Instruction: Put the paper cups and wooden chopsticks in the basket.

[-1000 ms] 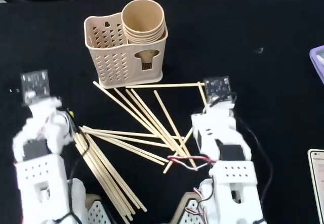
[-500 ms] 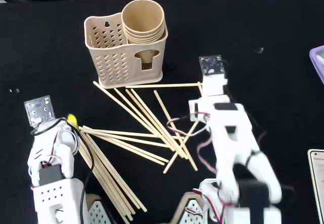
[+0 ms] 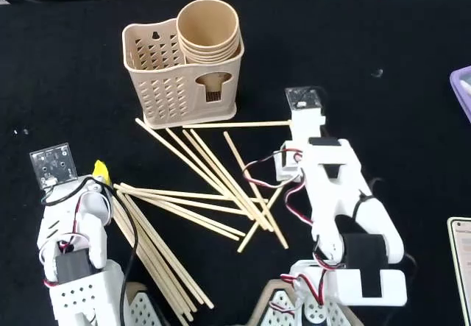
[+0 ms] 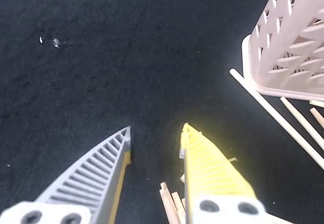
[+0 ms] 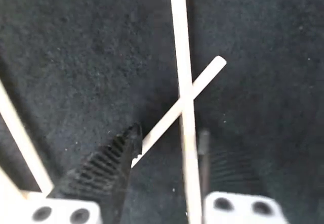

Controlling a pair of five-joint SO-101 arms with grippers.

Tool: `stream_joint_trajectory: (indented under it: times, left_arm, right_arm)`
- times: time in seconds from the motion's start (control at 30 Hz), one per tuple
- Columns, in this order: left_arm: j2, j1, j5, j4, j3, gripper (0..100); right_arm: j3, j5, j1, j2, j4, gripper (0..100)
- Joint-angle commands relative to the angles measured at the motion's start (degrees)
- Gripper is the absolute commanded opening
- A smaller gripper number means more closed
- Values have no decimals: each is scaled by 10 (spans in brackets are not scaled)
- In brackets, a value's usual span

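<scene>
Right gripper (image 5: 168,131) hangs with jaws spread astride two crossed chopsticks (image 5: 181,42) on the black table (image 3: 383,39), left gripper (image 4: 155,127) is half open, paper cups (image 3: 208,24) stacked inside the basket (image 3: 165,83).

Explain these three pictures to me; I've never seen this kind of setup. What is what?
Two small robot arms sit side by side at a black table. One picture looks down from above; the other two come from cameras on each arm's wrist. The left gripper is open, beside a bundle of chopsticks. The right gripper is open too, with two crossed chopsticks between its fingers, not clamped. More chopsticks lie scattered in front of the basket, which already holds a stack of paper cups. Nothing is held.
</scene>
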Motion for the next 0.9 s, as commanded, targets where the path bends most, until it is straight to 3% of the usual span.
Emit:
stream_joint_trajectory:
  times: [0.0, 0.27, 0.5, 0.77, 0.87]
  left_arm:
    - [-9, -2, 4, 2, 10, 166]
    - [-9, -2, 4, 2, 10, 166]
    - [-9, -2, 3, 2, 10, 166]
    - [-9, -3, 3, 4, 10, 166]
    - [-9, -3, 3, 4, 10, 166]
  right_arm:
    - [-22, -3, -11, -2, 7, 18]
    - [-29, 18, 17, -19, 20, 11]
    - [-70, 38, 53, -127, 100, 11]
    - [-95, 134, 58, -218, 142, 11]
    - [-119, 131, 59, -239, 144, 11]
